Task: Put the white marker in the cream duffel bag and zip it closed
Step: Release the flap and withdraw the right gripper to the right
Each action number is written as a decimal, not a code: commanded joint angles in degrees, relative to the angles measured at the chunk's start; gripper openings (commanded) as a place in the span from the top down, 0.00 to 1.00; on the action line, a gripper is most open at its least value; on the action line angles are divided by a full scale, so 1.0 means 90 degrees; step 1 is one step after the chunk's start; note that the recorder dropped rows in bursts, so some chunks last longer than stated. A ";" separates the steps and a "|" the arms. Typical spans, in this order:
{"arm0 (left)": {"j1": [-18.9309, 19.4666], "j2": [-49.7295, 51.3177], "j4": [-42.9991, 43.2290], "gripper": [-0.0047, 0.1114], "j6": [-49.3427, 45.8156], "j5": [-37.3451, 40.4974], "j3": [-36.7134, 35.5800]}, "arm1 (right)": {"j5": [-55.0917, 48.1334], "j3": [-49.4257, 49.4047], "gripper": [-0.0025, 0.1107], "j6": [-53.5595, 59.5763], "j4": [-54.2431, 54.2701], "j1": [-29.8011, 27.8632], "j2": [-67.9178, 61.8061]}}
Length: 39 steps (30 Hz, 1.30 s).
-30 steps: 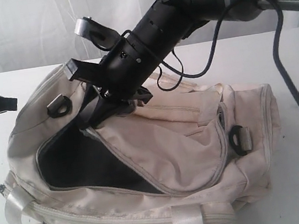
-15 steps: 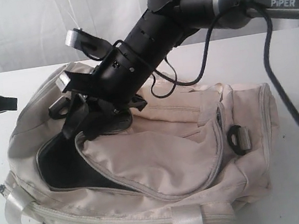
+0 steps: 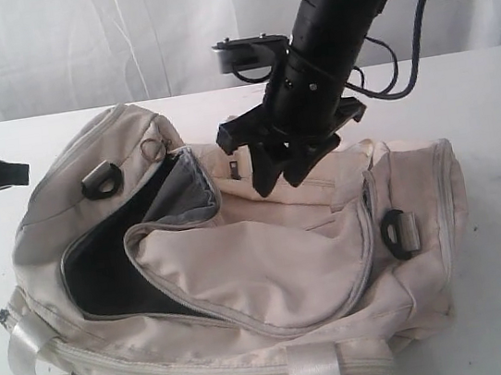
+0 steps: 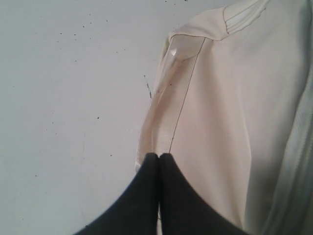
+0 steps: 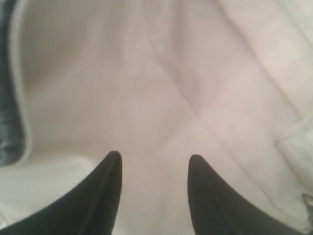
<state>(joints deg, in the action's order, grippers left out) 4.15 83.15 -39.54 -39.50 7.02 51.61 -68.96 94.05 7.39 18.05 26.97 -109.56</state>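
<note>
I've R end effector [image 3: 282,175] part open, empty over cream duffel bag [image 3: 271,268], L end effector [image 4: 159,155] pinched shut; zipping looks next, needs ring pull [image 3: 153,149].

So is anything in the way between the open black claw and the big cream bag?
Nothing visible. The open right gripper points straight at the soft cream fabric duffel bag, with only bare cloth showing between its jaws.
</note>
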 commanded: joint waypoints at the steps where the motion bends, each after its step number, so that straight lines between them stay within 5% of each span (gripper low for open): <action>1: -0.0016 -0.0010 -0.0078 0.96 0.0039 0.0076 0.0012 | 0.0636 -0.0014 0.65 -0.0220 0.0302 -0.0007 -0.0219; 8: -0.0016 -0.0010 -0.0078 0.96 0.0039 0.0076 0.0012 | 0.0726 -0.0014 0.95 0.2454 0.3638 0.0247 -0.0511; 13: -0.0016 -0.0010 -0.0078 0.96 0.0039 0.0062 0.0012 | 0.0700 -0.0014 0.98 0.3471 0.4737 0.0370 -0.0474; 18: -0.0016 -0.0010 -0.0074 0.96 0.0016 0.0050 0.0012 | 0.0652 -0.0014 0.98 0.2796 0.3410 0.0343 -0.0474; 27: -0.0016 -0.0010 0.0016 0.96 0.0016 -0.0046 0.0012 | 0.0437 -0.0014 0.98 -0.0300 -0.2091 0.0257 -0.0487; 39: -0.0016 -0.0010 0.0016 0.96 0.0028 -0.0383 0.0012 | 0.0720 -0.0014 0.98 0.0409 -0.1531 -0.0080 -0.1079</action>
<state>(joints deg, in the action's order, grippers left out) 4.15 83.15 -39.15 -39.50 3.56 51.61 -62.98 94.05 9.11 2.49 26.65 -117.94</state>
